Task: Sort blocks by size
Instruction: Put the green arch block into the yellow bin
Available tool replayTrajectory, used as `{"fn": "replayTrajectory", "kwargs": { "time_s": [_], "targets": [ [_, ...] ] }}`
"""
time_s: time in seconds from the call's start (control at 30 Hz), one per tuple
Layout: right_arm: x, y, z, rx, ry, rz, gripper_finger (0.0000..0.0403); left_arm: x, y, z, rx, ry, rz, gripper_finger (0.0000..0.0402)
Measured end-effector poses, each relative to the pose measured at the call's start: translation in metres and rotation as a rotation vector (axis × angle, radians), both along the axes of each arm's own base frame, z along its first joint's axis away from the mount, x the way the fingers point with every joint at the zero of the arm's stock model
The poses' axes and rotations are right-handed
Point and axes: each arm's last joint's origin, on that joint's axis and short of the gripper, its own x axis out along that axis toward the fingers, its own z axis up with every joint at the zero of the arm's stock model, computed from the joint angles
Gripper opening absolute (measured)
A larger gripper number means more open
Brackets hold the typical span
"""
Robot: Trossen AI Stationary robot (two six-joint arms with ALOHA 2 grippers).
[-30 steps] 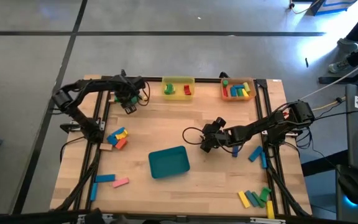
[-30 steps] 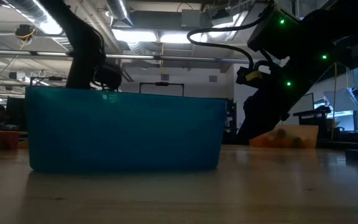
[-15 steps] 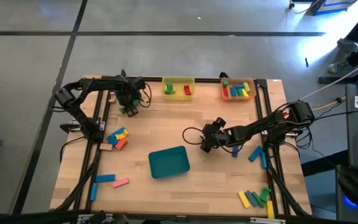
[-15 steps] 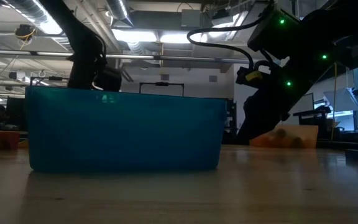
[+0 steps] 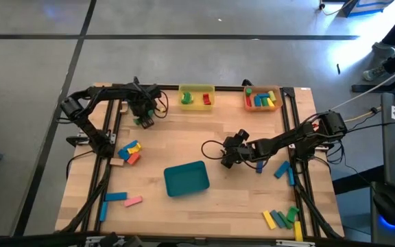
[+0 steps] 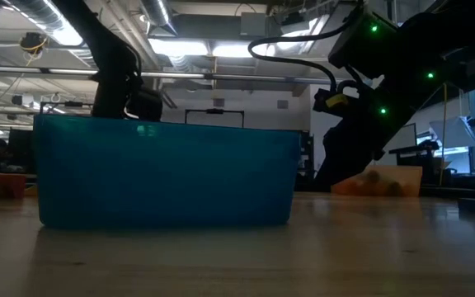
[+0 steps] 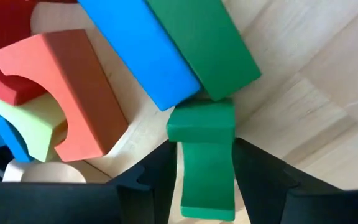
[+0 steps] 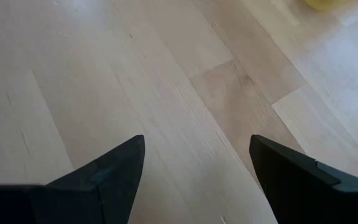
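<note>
Your left gripper, near the worktop's far-left corner, clasped a green block between its fingers. You needed to keep it level toward the trays. Your right gripper hung mid-worktop, fingers spread and empty.

The teal tray hides most of the table in the low view; the green block lies wholly inside the left wrist picture.

no readable text, labels, brands or numbers anywhere in any view; nothing legible on blocks, trays, arms or the room behind
</note>
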Motion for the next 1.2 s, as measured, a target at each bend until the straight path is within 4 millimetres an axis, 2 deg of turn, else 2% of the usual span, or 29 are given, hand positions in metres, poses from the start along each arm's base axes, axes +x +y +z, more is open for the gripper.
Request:
{"fn": "replayTrajectory", "kwargs": {
  "time_s": [0.2,0.63,0.87,1.2],
  "targets": [
    [0.000,0.000,0.000,0.013,0.002,0.009,0.0292,-0.001,0.000,0.000,-0.060,-0.054,0.012,0.0143],
    [0.000,0.000,0.000,0.014,0.002,0.009,0.0292,-0.007,0.014,0.000,-0.028,-0.114,0.068,0.0144],
    [0.000,0.000,0.000,0.014,0.002,0.009,0.0292,-0.005,0.015,0.000,-0.032,-0.145,0.029,0.0144],
    [0.000,0.001,0.000,0.027,0.005,0.018,0.0292,-0.005,0.014,-0.005,-0.063,-0.146,0.032,0.0208]
  ]
}}
